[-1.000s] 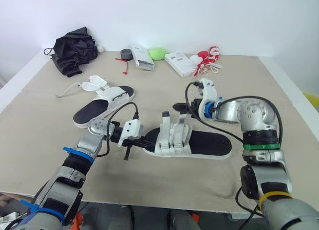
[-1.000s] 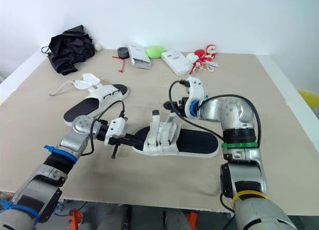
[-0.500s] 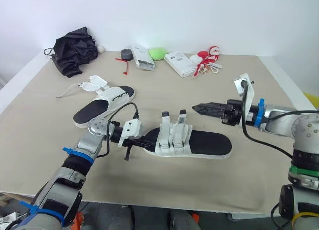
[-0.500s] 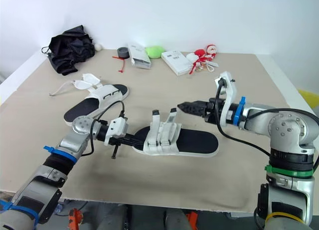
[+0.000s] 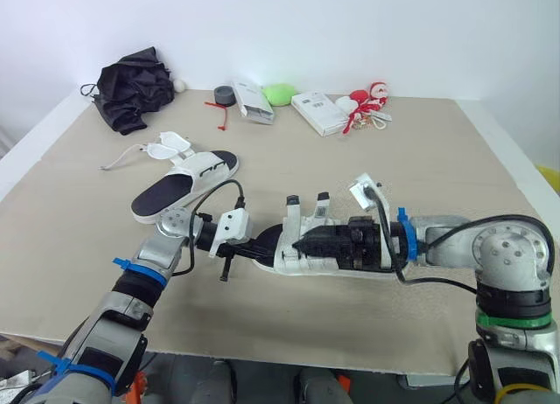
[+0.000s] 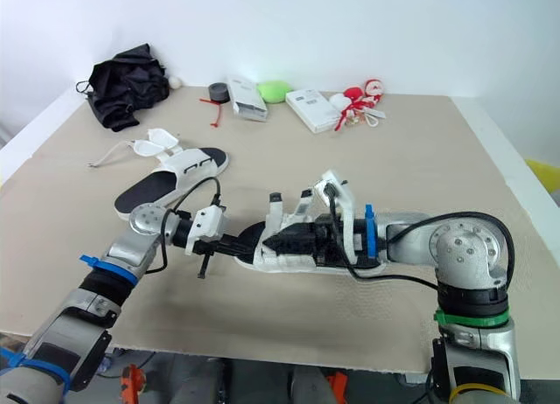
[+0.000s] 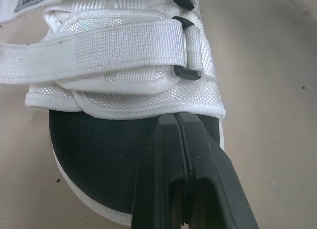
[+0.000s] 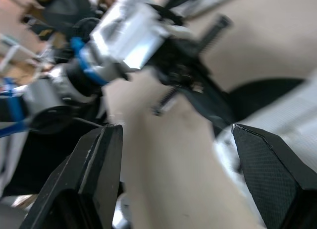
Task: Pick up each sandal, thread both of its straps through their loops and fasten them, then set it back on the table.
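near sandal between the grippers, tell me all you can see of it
The near sandal has a black footbed, a white rim and white woven straps with black loops. It lies flat on the table, two strap ends standing up. The shut left gripper rests on its front end; the open right gripper reaches over its heel half.

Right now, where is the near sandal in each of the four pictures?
Left eye: sandal mid-table, between left gripper and right gripper.
Right eye: same spot, just left of centre.
Left wrist: white straps and black sole, right ahead of the shut left gripper.
Right wrist: blurred black sole beyond the open right gripper.
Shared landmark: the left gripper, its tip on the sandal's toe.
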